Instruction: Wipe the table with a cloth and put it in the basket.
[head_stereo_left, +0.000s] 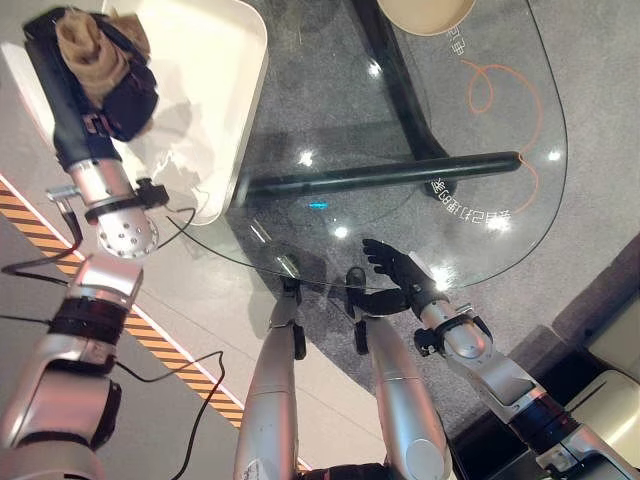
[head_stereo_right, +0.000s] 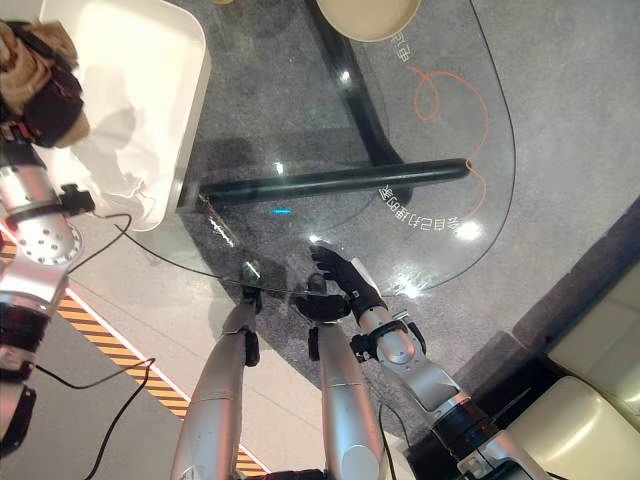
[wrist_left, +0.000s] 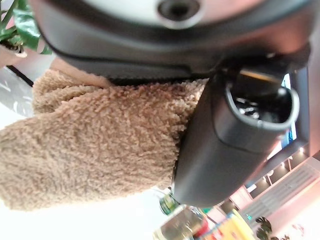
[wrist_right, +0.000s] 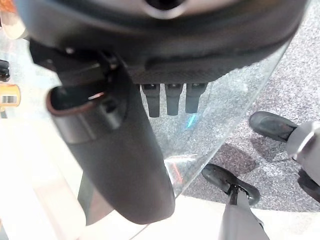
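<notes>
While the left hand hovers over the near corner of the white basket, it grips the tan cloth, fingers curled round the fuzzy bundle! The left wrist view shows the cloth bunched tight against the palm, thumb alongside. Cloth is up in the air, clear of the glass desk, right above the basket's edge. Over on the other side, the right hand sits at the desk's near rim, fingers straight and relaxed, holding nothing. A beige bowl rests at the desk's far edge, well apart from both hands.
</notes>
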